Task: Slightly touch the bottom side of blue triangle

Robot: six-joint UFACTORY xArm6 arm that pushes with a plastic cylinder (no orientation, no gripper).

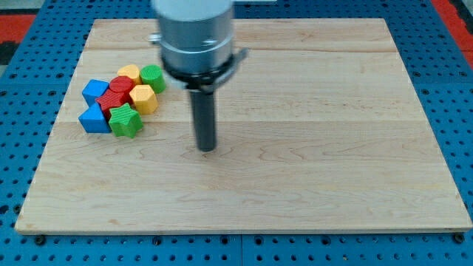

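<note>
My tip (206,148) rests on the wooden board (310,162), apart from all blocks. A tight cluster of blocks lies to its left. The blue block at the cluster's lower left (94,119) looks like the triangle. A second blue block (94,90) sits just above it. The green star (126,120) touches the triangle's right side and is the block nearest my tip. Two red blocks (115,94), a yellow hexagon (143,97), another yellow block (129,72) and a green round block (152,77) fill the rest of the cluster.
The arm's grey body (194,33) hangs over the board's top middle, just right of the green round block. The board lies on a blue pegboard surface (22,148); its left edge runs close to the blue blocks.
</note>
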